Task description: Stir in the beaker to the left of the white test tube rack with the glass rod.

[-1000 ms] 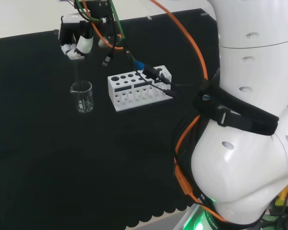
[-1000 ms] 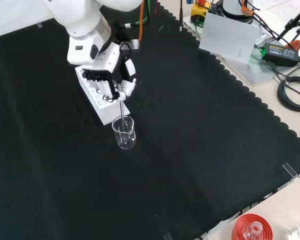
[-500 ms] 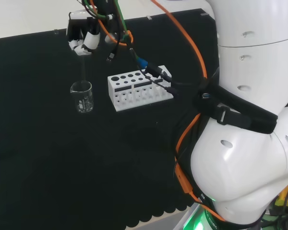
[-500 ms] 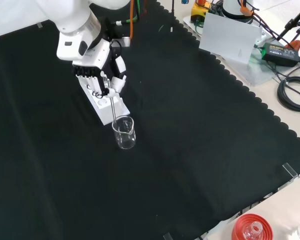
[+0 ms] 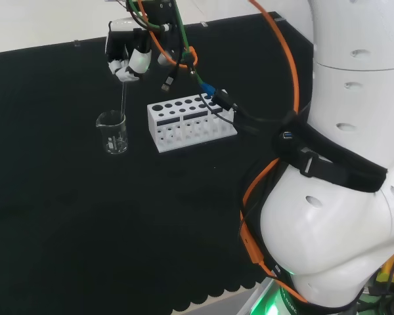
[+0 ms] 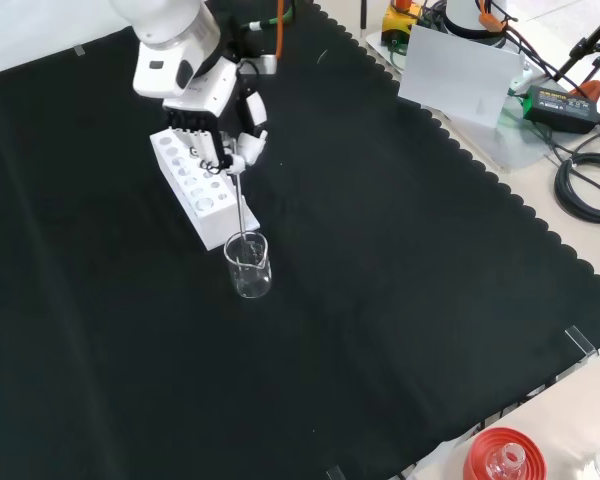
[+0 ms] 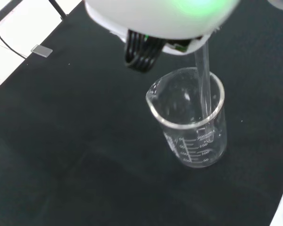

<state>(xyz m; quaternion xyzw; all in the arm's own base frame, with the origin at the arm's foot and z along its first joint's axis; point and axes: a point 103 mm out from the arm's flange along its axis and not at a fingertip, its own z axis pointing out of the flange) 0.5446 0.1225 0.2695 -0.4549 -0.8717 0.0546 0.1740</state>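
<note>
A clear glass beaker (image 5: 112, 132) (image 6: 249, 266) (image 7: 194, 122) stands on the black cloth just left of the white test tube rack (image 5: 190, 122) in the head view. In the front view the rack (image 6: 197, 184) lies behind it. The hand (image 5: 127, 58) (image 6: 225, 135) hovers above the beaker, its fingers curled round the top of a thin glass rod (image 5: 123, 100) (image 6: 240, 205) (image 7: 203, 80). The rod slants down from the hand, and its lower end is inside the beaker near the rim.
Orange and black cables (image 5: 203, 85) trail from the wrist over the rack. A red ribbed stand (image 6: 500, 456) holding glassware sits at the cloth's near right edge in the front view. Grey boxes and cables (image 6: 570, 95) lie beyond the cloth's right edge.
The hand has swung to the right in the head view, toward the rack, tilting the rod inside the beaker. The beaker and rack have stayed put.
</note>
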